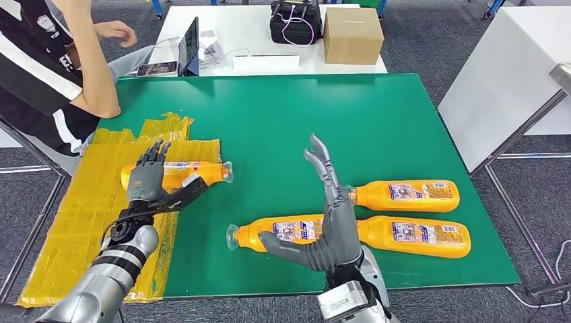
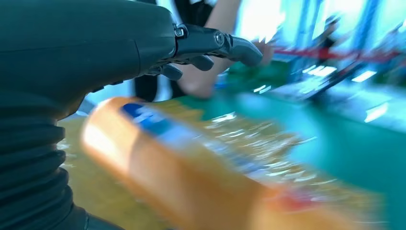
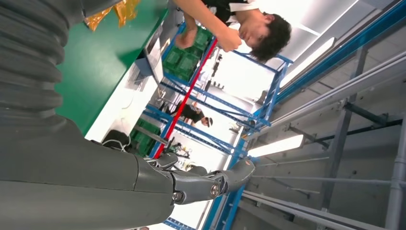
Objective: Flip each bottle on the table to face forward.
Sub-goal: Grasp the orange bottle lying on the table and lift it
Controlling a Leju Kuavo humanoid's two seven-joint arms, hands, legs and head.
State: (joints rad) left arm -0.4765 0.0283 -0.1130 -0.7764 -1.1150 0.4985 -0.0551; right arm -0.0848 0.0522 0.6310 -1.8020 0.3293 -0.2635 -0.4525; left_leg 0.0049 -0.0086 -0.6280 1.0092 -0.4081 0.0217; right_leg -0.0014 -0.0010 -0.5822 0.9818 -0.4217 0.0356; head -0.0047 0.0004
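Four orange bottles lying flat on the green tabletop (image 1: 377, 114).

Left bottle (image 1: 192, 172): on the yellow taped patch (image 1: 87, 215) at the tabletop's left side, cap pointing right, label partly visible. Left hand (image 1: 149, 178) right over its base end, fingers spread and pointing up, thumb sticking out toward the right below the bottle. Not wrapped around it as far as the head view shows; contact with the base cannot be confirmed. Left wrist view: blurred orange bottle with a blue label patch close under the hand, fingers extended above it, not curled on it.

Middle bottle (image 1: 283, 232): cap pointing left, printed label up, partly hidden behind the right hand (image 1: 333, 225). Right hand raised above the tabletop, open, palm facing left, fingers straight up, thumb out to the left, holding nothing. Right wrist view agrees: fingers extended in free air.

Two more bottles on the right, parallel, labels up, caps pointing left: far one (image 1: 407, 195), near one (image 1: 412, 235) just beside it toward the robot.

Person (image 1: 47, 60) in a black-and-white shirt at the far left corner, elbow on the tabletop edge. White table (image 1: 222, 27) behind with a cardboard box (image 1: 353, 35), black bag (image 1: 296, 20), tablet (image 1: 191, 46).
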